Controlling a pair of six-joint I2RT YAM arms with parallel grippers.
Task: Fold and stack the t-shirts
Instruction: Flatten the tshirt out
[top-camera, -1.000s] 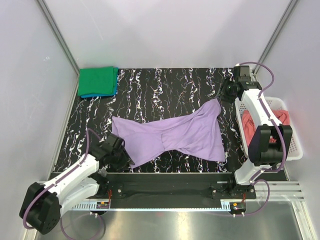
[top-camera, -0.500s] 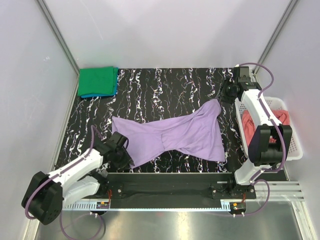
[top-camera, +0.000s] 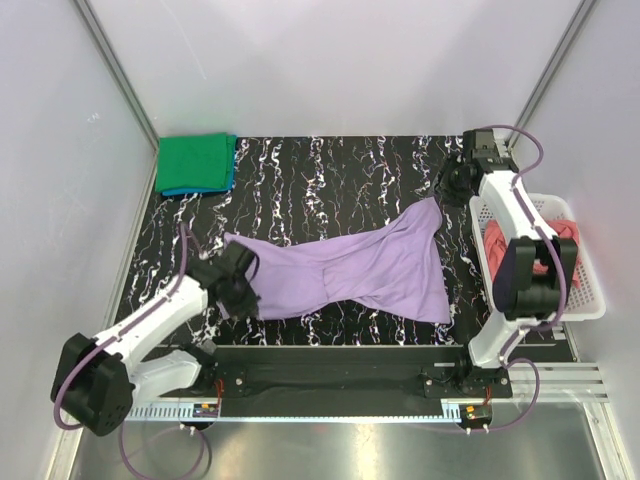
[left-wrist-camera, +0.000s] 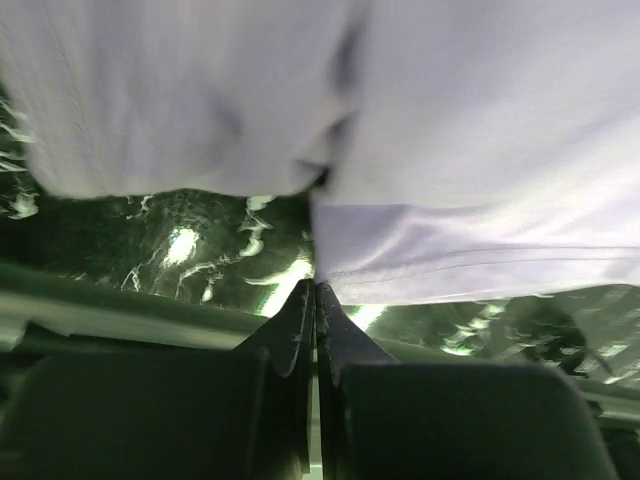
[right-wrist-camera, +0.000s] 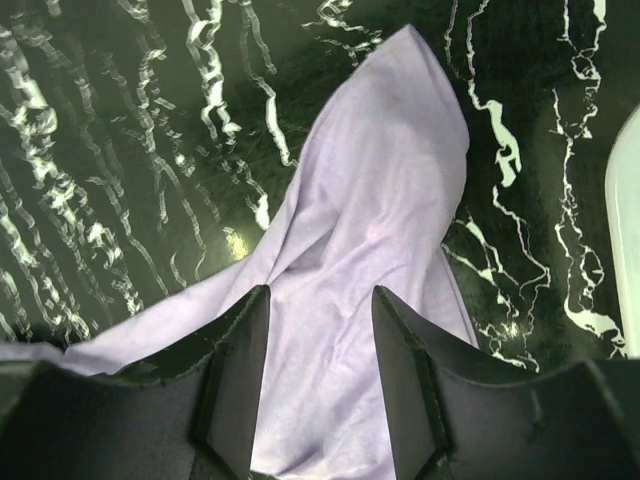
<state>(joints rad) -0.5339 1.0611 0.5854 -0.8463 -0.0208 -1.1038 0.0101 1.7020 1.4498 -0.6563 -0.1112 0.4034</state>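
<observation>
The light purple t-shirt (top-camera: 360, 265) lies crumpled and twisted across the middle of the black marbled table. My left gripper (top-camera: 243, 290) is shut on its near left edge; in the left wrist view the closed jaws (left-wrist-camera: 316, 288) pinch the hem of the shirt (left-wrist-camera: 480, 150) just above the table. My right gripper (top-camera: 452, 180) is open and empty, hovering at the back right above the shirt's far tip (right-wrist-camera: 370, 230), with its fingers (right-wrist-camera: 318, 295) apart. The bright green t-shirt (top-camera: 195, 158) lies folded on the blue one (top-camera: 172, 190) at the back left. The salmon pink t-shirt (top-camera: 498, 240) lies in the basket.
The white lattice basket (top-camera: 590, 290) stands at the table's right edge, beside the right arm. White walls close in the left, back and right sides. The arm bases and a metal rail run along the near edge.
My left gripper has moved away from the near edge toward the back, taking the purple shirt's near left corner with it. The right gripper has barely moved.
</observation>
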